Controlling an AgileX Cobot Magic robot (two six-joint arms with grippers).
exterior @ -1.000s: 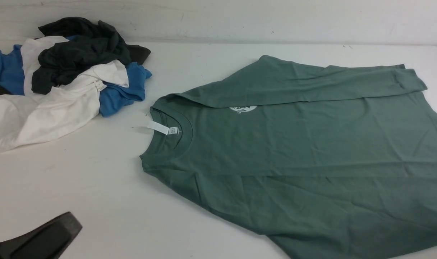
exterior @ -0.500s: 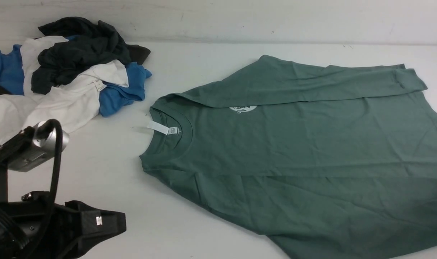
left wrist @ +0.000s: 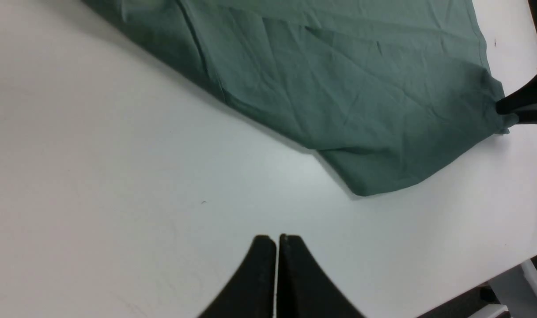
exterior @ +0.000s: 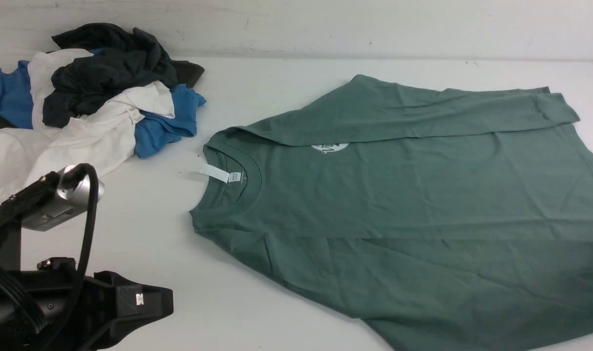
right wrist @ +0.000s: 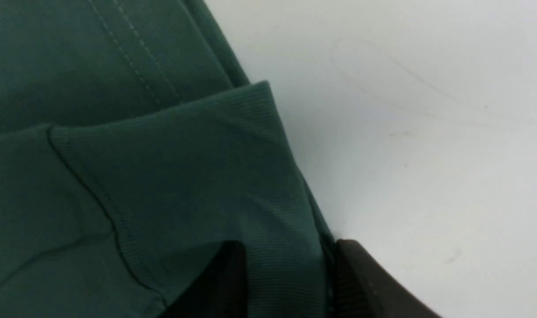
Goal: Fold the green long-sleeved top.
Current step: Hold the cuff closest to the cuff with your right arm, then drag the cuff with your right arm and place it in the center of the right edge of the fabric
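Left pincer (left wrist: 276, 239) closed over table (left wrist: 118, 185); right pincer (right wrist: 286, 251) straddles top (right wrist: 131, 185).

Left arm (exterior: 57, 297) now farther in, seemingly lower.

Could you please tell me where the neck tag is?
Front view: the white neck tag pokes from the green long-sleeved top's collar, left toward the clothes pile.

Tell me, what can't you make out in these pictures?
- Chest print: front view, half under the folded sleeve.
- Neck tag lettering: front view, too small.
- Hem of the green top: front view, partly cropped.
- Right gripper, clamped on the cuff or not: right wrist view, jaws cropped.
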